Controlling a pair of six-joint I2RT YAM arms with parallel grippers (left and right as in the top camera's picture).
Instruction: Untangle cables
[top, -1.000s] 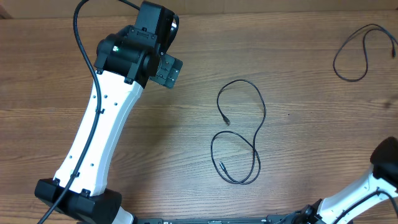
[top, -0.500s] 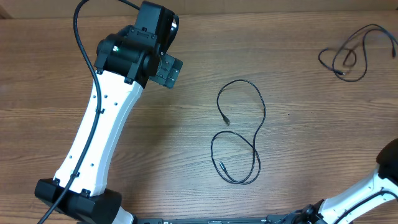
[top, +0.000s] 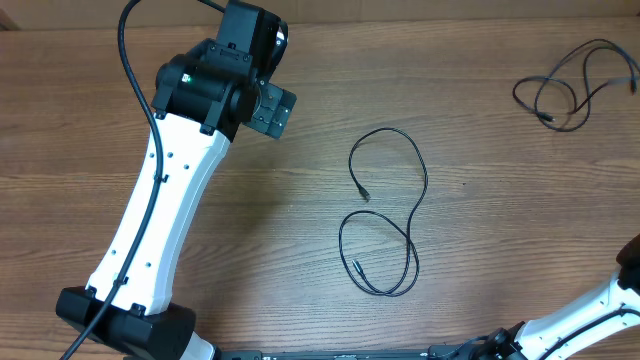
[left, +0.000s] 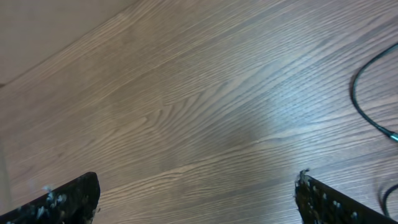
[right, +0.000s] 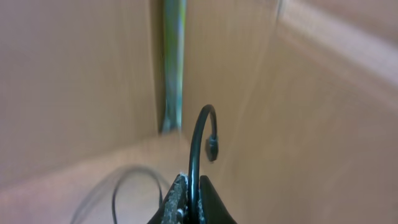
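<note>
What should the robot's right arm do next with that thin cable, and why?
Probably lower it onto the cable at the far right and let go. The jaws of the right gripper are shut on one thin black cable, its plug curling above them, while a looped cable already lies alone mid-table.

Right arm (top: 590, 305) cropped at overhead edge; right-wrist background blurred; far cables (top: 560, 127) crossings too fine to trace.
</note>
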